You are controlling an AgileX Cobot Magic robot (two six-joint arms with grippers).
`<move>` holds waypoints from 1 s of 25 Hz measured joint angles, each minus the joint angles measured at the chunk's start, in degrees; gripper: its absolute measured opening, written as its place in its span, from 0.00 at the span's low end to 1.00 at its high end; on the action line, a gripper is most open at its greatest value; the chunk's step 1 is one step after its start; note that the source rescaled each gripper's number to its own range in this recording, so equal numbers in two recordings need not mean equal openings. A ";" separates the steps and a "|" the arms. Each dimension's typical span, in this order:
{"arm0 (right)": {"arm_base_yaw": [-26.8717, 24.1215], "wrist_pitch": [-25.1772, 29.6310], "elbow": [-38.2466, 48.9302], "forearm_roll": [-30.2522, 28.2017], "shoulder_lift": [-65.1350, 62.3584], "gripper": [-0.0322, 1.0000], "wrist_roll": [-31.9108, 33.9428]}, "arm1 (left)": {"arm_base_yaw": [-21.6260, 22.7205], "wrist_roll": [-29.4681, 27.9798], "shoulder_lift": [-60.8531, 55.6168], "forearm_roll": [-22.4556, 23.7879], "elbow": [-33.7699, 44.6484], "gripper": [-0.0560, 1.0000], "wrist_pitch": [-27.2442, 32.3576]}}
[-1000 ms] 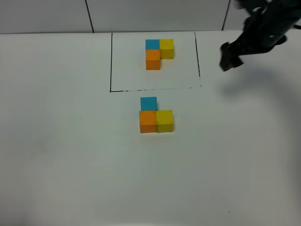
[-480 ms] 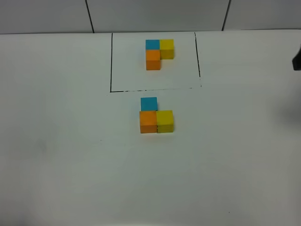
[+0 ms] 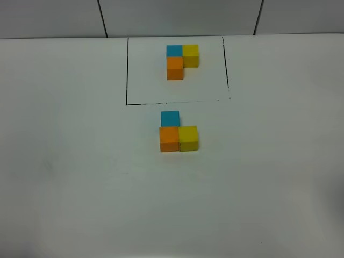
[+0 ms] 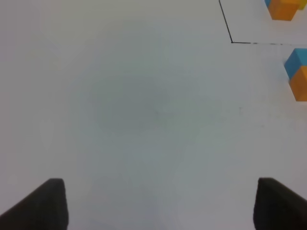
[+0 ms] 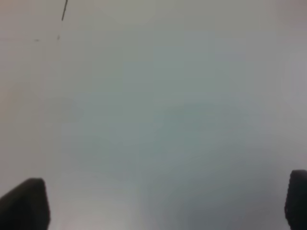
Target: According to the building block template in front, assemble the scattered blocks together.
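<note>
The scattered blocks lie well clear of both arms. The left gripper [image 4: 156,203] has its fingers [image 4: 45,203] spread wide and released, with only bare counter [image 4: 144,120] between them. The right gripper [image 5: 160,203] is likewise released, its fingers [image 5: 24,206] far apart over blank counter, grasping nothing. Neither gripper shows in the high view.

Outward from there, the left wrist view catches the blue block [image 4: 296,61] and orange block [image 4: 300,84] at its edge, both cut off. In the high view the three sit near the middle of the counter: blue block [image 3: 170,118] at the far side, touching or just beside the orange block [image 3: 169,138], with the yellow block [image 3: 188,138] touching the orange one's side. Just beyond them, inside the black outline [image 3: 127,70], stands the building block template [image 3: 181,61].

The two clusters look different in judgement: in the template yellow sits beside blue, here beside orange. If that reading holds, the step in hand is moving yellow up next to blue. Doing it well means gripping yellow on its free faces, lifting clear so orange is not dragged, and setting it flush against blue.

Whether blue and orange truly touch is hard to tell. The right wrist view is blurred and shows no blocks, only a short dark line.
</note>
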 joint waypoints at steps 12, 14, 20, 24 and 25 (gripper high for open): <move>0.00 7.26 3.84 1.48 -14.03 1.00 4.04 | 0.00 0.00 0.00 0.00 0.00 0.69 0.00; 0.00 8.53 3.84 1.07 -15.87 1.00 4.82 | 0.00 0.00 0.00 0.00 0.00 0.69 0.00; 1.38 11.04 6.82 0.56 -22.80 1.00 6.97 | 0.00 -0.13 0.00 0.00 0.00 0.69 0.00; 1.60 11.76 10.39 -0.03 -29.22 1.00 7.03 | 0.00 -0.13 0.00 0.00 0.00 0.69 0.00; 1.60 11.93 11.25 -0.03 -30.89 1.00 7.09 | 0.00 -0.13 0.00 0.00 0.00 0.69 0.00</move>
